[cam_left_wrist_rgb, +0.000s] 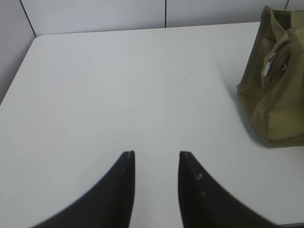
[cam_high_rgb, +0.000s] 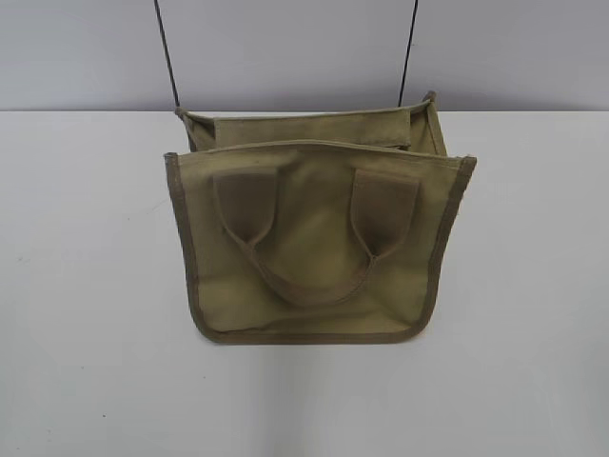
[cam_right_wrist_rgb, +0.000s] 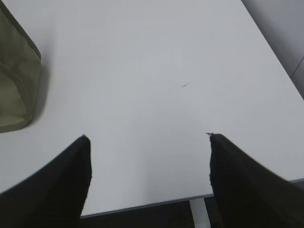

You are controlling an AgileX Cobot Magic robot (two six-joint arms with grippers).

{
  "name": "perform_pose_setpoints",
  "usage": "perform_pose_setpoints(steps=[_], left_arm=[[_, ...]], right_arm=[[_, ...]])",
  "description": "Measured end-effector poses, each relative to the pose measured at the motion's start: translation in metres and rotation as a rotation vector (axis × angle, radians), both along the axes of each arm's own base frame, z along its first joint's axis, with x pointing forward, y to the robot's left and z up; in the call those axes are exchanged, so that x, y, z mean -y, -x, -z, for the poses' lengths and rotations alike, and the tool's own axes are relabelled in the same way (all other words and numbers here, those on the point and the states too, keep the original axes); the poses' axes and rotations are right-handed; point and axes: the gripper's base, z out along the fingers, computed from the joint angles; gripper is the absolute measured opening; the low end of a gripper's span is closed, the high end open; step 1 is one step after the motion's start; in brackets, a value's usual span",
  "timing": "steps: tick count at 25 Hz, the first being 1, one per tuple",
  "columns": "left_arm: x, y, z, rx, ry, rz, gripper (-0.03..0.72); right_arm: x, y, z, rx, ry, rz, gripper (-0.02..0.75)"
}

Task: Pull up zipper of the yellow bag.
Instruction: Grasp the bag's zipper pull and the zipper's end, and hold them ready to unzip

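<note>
The bag point(cam_high_rgb: 319, 243) stands upright mid-counter point(cam_high_rgb: 86, 333), its zipper point(cam_left_wrist_rgb: 271, 63) showing silver at one end, while the left pincer point(cam_left_wrist_rgb: 156, 153), slightly parted, and the right pincer point(cam_right_wrist_rgb: 147, 136), spread wide, hover apart from it, both empty.

The bag point(cam_high_rgb: 314, 248) is matt khaki canvas with darker cloth binding, its zipper point(cam_left_wrist_rgb: 270, 64) shiny metal, the table point(cam_high_rgb: 86, 314) smooth white.

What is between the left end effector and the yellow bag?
Nothing: in the left wrist view only bare white table lies between the left end effector and the yellow bag.
</note>
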Motion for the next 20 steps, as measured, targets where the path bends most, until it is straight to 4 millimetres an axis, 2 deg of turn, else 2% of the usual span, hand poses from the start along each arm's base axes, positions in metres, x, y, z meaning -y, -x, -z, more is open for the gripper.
perform_pose_setpoints(steps=[20], left_arm=[[0.0, 0.0, 0.0, 0.0, 0.0, 0.0, 0.24]], right_arm=[[0.0, 0.0, 0.0, 0.0, 0.0, 0.0, 0.564]])
